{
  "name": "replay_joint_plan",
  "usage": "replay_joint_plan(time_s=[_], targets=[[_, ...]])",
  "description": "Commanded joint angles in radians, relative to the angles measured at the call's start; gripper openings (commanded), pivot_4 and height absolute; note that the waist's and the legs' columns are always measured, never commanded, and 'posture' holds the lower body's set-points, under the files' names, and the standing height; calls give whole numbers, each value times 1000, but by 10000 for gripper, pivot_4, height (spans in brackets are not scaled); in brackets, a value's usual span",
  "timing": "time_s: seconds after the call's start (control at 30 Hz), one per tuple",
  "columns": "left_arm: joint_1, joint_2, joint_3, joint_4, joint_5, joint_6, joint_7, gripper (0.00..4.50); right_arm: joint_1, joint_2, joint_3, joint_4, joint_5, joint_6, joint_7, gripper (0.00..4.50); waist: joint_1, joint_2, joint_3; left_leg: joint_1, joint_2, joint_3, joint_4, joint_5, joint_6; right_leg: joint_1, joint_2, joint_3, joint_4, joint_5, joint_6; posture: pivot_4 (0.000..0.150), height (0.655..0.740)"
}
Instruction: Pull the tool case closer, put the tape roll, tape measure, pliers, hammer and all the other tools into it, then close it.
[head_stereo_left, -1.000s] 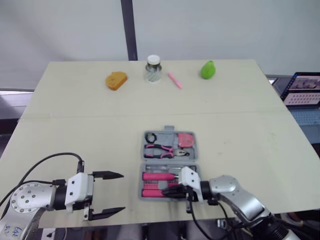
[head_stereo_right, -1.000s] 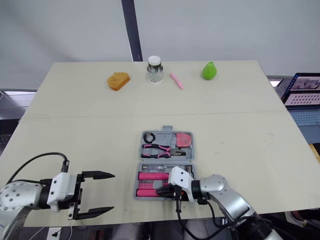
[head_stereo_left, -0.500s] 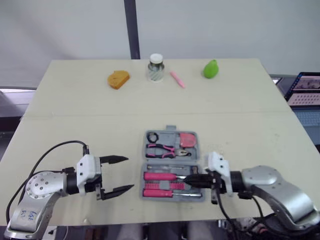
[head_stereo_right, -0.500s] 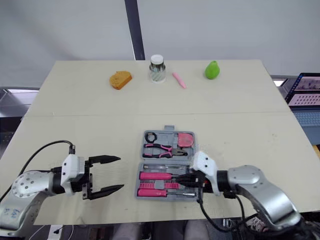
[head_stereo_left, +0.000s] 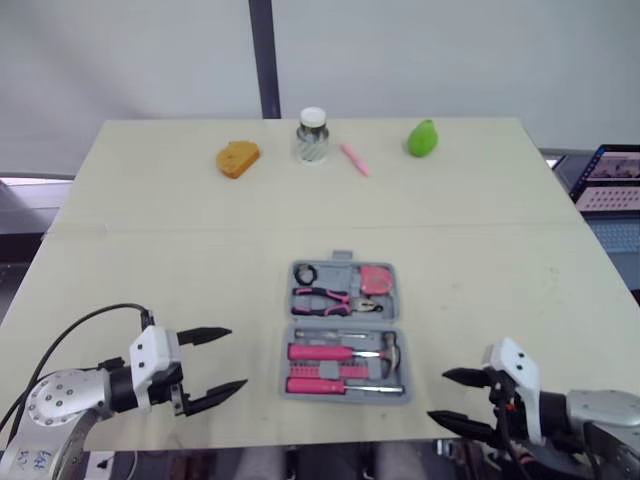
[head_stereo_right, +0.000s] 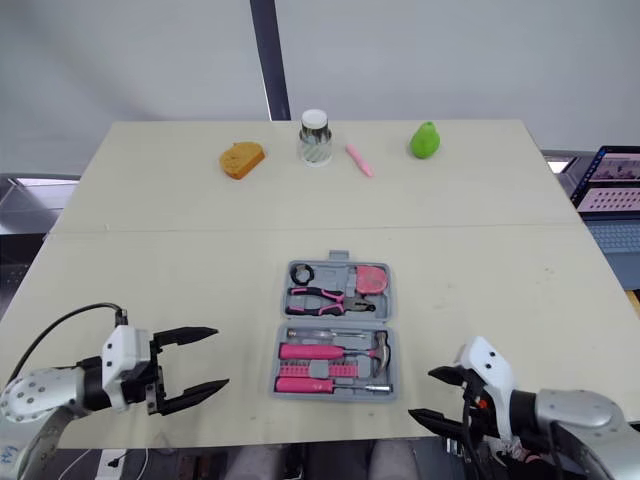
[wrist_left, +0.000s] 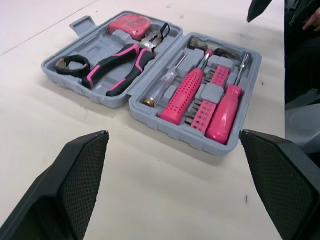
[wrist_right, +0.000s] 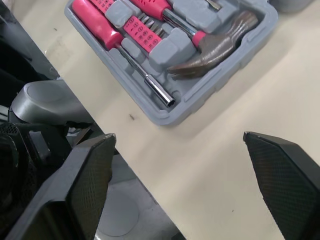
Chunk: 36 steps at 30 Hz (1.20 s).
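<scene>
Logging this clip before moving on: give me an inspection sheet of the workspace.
Surface: beige table, seam across the middle.
Job's things: tool case open near the front edge; tape roll, pliers, tape measure and hammer seated inside.
Clutter: orange bread slice, jar, pink pen, green pear along the far edge.
Pincers: left pincer and right pincer open, either side of the case, touching nothing.
Cables: black cable looping over the left arm.
Surroundings: laptop to the right, dark post behind.

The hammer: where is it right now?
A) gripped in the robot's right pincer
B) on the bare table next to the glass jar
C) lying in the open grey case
C: the hammer lies in its slot in the open case, while the right pincer beside it is open and empty.
</scene>
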Motion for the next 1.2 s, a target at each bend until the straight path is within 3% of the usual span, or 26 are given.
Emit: replay_joint_plan(time_s=[0.03,0.3,0.4,0.63,0.87,1.2], targets=[[39,-23,29,-11,13,-40,19,45000,32,7,-52,-23,17,-36,17,44454,5,0,0,0,0,0,0,0,0,0,0,0,0,0,0,1500,6950],[-9,-57,8,40,37,-10,98,45000,-10,-29,-66,36,16,-14,14,44454,16,0,0,0,0,0,0,0,-1,0,-3,2,-2,0,0,1500,6950],[-96,-59,-19,67,22,50,122,36153,-107,-42,-55,99,12,-10,4,35828,14,0,0,0,0,0,0,0,0,0,-1,1,-1,0,0,1500,6950],[-256,-48,-126,193,96,94,121,106,-307,-60,67,240,-58,-16,-4,71,10,1,0,0,0,1,-1,0,0,-1,2,-4,3,0,0,1500,6950],[-387,-67,-240,287,144,150,102,106,-489,-38,237,379,-157,16,-26,71,11,1,1,0,-1,2,0,3,1,-1,1,-4,4,0,1,1500,6950],[-541,-153,-370,425,230,146,115,106,-645,33,353,479,-236,6,-39,71,10,1,1,-1,-1,2,0,4,1,-2,1,-4,6,1,1,1500,6950]])
